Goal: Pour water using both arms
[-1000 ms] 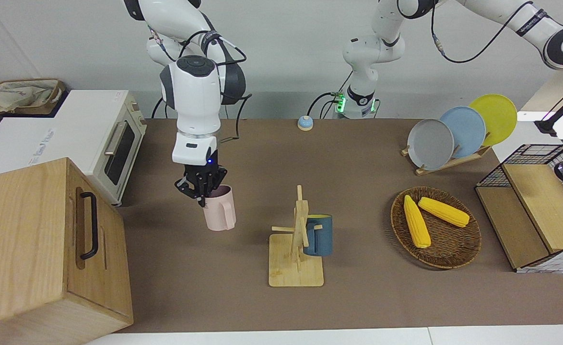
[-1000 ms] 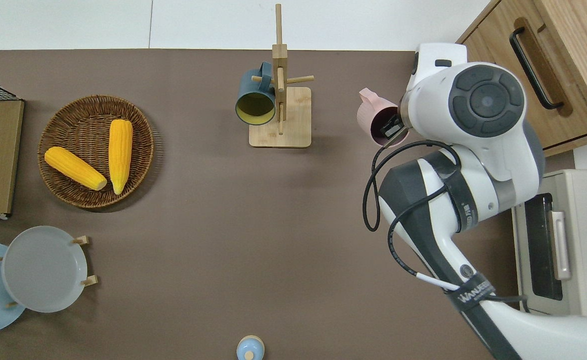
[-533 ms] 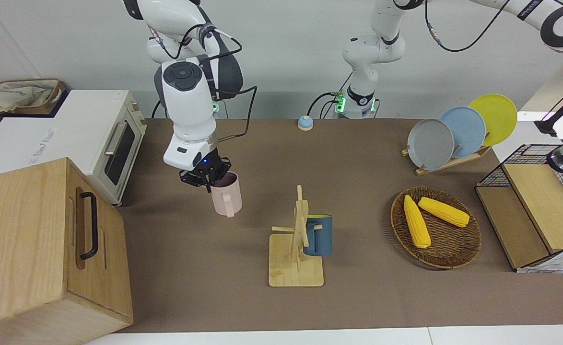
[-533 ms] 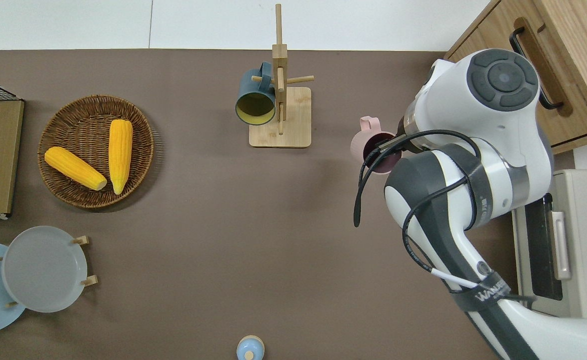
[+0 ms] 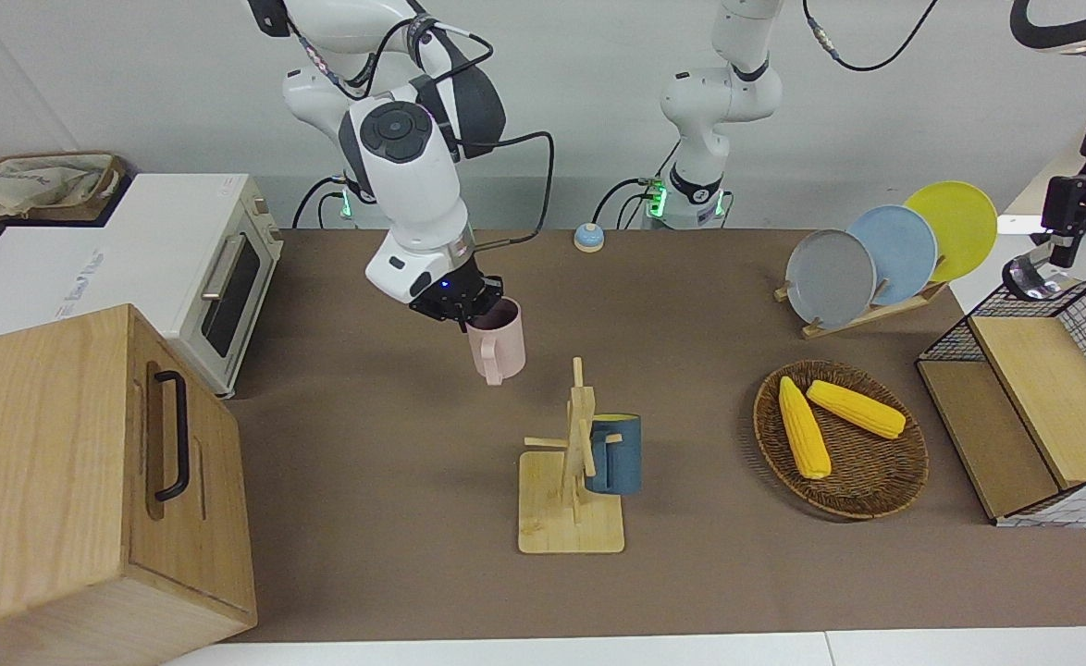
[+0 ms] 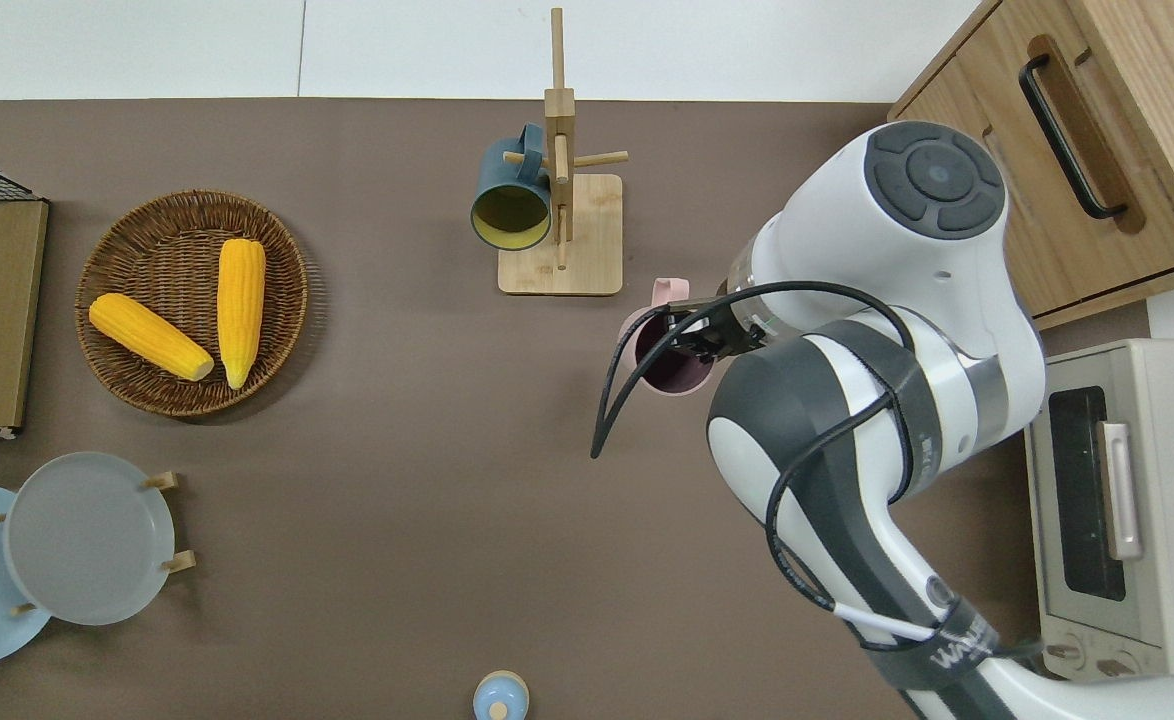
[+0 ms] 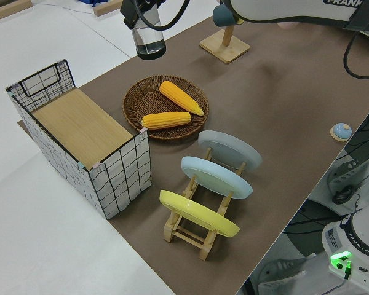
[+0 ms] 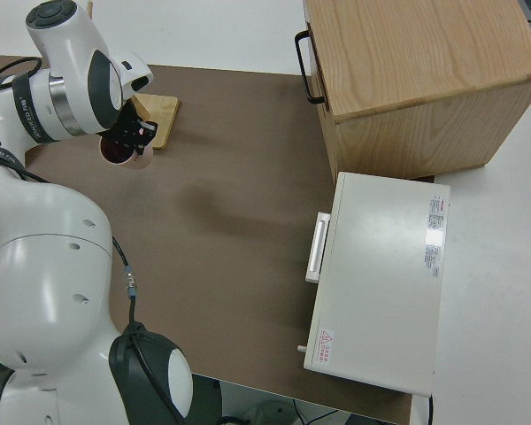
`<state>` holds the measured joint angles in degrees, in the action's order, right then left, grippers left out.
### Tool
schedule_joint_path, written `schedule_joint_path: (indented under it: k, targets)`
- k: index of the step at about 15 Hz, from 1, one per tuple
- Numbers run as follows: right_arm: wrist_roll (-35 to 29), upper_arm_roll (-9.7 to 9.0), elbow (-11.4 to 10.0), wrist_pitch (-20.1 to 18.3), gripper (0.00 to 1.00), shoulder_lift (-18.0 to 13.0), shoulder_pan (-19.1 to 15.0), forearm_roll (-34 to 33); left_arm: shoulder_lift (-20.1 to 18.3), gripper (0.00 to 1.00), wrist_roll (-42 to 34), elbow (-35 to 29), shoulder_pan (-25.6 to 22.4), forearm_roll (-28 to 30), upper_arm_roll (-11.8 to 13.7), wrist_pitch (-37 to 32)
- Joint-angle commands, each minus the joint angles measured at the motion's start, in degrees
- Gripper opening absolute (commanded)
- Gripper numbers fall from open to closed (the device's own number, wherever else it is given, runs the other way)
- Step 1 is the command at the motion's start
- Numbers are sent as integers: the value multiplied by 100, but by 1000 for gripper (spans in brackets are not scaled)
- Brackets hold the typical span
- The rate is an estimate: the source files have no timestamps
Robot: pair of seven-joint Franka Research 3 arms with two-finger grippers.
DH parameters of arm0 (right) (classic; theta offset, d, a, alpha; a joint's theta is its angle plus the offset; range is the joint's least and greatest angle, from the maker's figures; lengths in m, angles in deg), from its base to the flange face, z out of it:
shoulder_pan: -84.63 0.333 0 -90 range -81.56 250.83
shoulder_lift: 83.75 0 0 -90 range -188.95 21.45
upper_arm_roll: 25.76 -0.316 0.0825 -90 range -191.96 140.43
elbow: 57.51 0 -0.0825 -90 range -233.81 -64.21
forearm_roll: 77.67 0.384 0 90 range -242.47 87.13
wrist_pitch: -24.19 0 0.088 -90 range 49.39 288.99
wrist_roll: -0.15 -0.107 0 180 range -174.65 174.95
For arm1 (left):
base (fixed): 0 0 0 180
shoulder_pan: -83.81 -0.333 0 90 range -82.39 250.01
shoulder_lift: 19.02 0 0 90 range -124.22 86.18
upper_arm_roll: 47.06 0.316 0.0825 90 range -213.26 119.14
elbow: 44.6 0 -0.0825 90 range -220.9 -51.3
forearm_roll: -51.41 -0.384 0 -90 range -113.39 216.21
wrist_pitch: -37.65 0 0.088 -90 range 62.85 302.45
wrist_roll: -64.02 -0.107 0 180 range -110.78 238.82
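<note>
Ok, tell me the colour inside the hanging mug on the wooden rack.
Yellow-olive inside the blue mug; overhead view shows it best.

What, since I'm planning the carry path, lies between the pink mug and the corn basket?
Overhead view: bare tabletop from pink mug to corn basket; mug rack stands farther from robots.

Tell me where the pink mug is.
The pink mug hangs from the right tool, over bare mat beside the mug tree.
</note>
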<state>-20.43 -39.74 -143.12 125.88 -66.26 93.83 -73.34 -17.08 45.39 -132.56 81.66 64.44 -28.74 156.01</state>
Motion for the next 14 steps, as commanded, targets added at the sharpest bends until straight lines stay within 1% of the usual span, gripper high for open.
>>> schedule_joint_path:
  k: [1, 2, 4, 6, 7, 8, 9, 12, 14]
  targets:
    - [-1174, -262, 106, -53, 0, -44, 55, 464, -764, 0, 465, -852, 56, -590, -416, 47]
    - [-1464, -350, 115, 8, 0, -27, 134, 482, -896, 0, 605, -1037, 56, -670, -530, 73]
    - [-2131, -395, 142, 314, 0, 17, 336, 482, -1125, 0, 712, -1354, 56, -697, -680, 91]
    - [-2389, -395, 150, 369, 0, 26, 495, 543, -1345, 0, 808, -1696, 56, -697, -803, 178]
    - [-2581, -395, 246, 395, 0, 87, 617, 744, -1468, 0, 835, -1890, 56, -697, -821, 274]
    - [-2766, -386, 439, 369, 0, 218, 758, 754, -1687, 0, 844, -2240, 56, -697, -882, 493]
    - [-2994, -378, 667, 386, 0, 411, 1003, 720, -1906, 0, 853, -2644, 56, -697, -909, 800]
    - [-3241, -334, 1098, 404, 0, 833, 1373, 798, -2268, 0, 853, -3340, 56, -697, -979, 1276]
    - [-3469, -342, 1275, 422, 0, 1045, 1567, 728, -2505, 0, 861, -3753, 56, -688, -1058, 1548]
